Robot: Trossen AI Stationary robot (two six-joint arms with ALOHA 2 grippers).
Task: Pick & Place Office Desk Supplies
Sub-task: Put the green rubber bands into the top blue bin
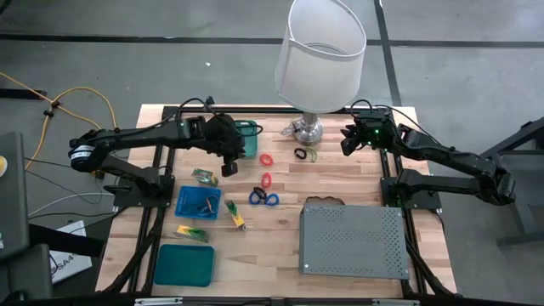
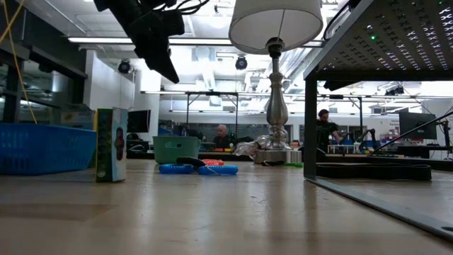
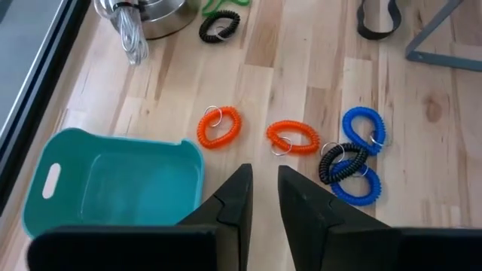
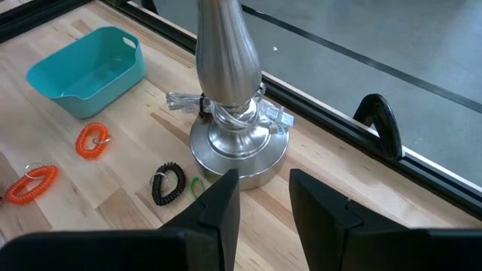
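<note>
Supplies mostly still loose on the tabletop (image 1: 340, 183), so early days by the look of it. Using the lamp (image 1: 319, 59) as the landmark: black coil (image 1: 300, 154) sitting right by its base, with a bit of green just beside. Two orange coils (image 3: 220, 126) a little further out toward the left arm, then a tangle of blue coils (image 1: 263, 198) with a black one mixed in, further still. Small yellow-and-green blocks (image 1: 204, 177) scattered well away from the lamp on the left side.

Done so far, maybe: something lying in the blue tray (image 1: 198, 202), hard to tell exactly what. Teal bin (image 3: 113, 184) nearest the lamp looks empty from the left wrist view. Another teal tray (image 1: 184, 264) far from the lamp, also bare as far as visible.

Left claw (image 3: 263, 197) hanging over the bin's edge, short of the orange coils, fingers nearly together with a thin gap, holding nothing. Right claw (image 4: 263, 197) parked right by the lamp base, fingers apart, empty too.

Guessing nearly everything left to sort.
</note>
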